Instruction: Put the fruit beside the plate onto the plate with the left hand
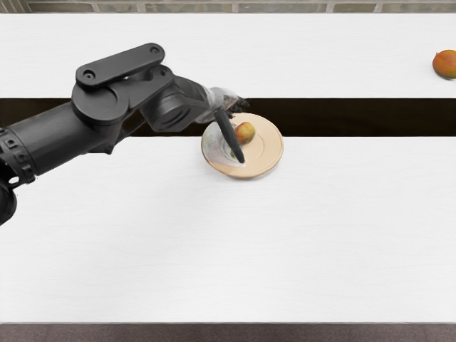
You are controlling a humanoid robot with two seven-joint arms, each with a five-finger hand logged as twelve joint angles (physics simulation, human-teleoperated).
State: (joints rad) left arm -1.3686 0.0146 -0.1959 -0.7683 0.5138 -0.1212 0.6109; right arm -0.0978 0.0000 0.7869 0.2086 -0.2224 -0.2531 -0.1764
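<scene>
One fruit [246, 132] is sitting within the rim of the plate [269, 153], just right of the left hand [225, 107] hovering there, though whether the fingers [231, 139] are gripping it cannot be told.

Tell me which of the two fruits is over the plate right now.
The fruit beside the left hand, over the tan plate. The other fruit sits alone, far off toward the right.

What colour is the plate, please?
The plate is tan, seen best in the head view.
</scene>
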